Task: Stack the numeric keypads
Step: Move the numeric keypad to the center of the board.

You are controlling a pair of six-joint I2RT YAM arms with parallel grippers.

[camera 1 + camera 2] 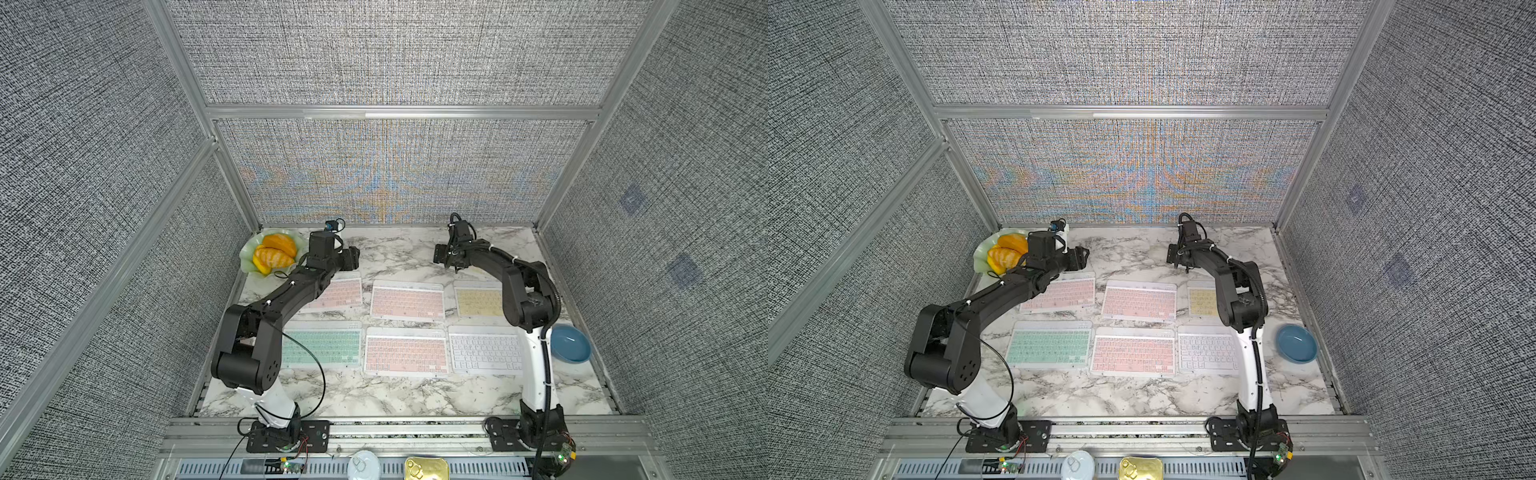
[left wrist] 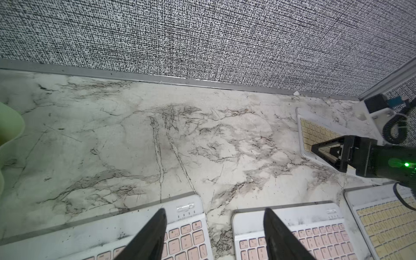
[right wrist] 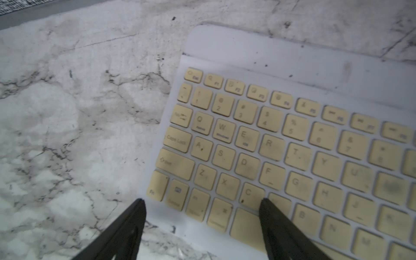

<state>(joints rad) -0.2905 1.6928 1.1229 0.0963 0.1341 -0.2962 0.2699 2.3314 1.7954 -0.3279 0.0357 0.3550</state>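
Across the marble table point(image 1: 395, 399) lie thin, white-framed keypads point(image 1: 406, 351) with pastel keys.

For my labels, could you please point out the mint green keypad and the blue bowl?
mint green keypad point(image 1: 336, 343): a top view, middle of its keys.
blue bowl point(image 1: 570, 343): a top view, bare inner floor.

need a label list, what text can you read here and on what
"Esc": corner key, yellow keyboard, right wrist view
"Caps Lock": same keyboard
"Q W E R T", "A S D F G H", "Z X C": its letter keys
"1 2 3 4 5": its number keys
"Fn": its corner key
Pink keyboards: key print too small to read
Top views: all print too small
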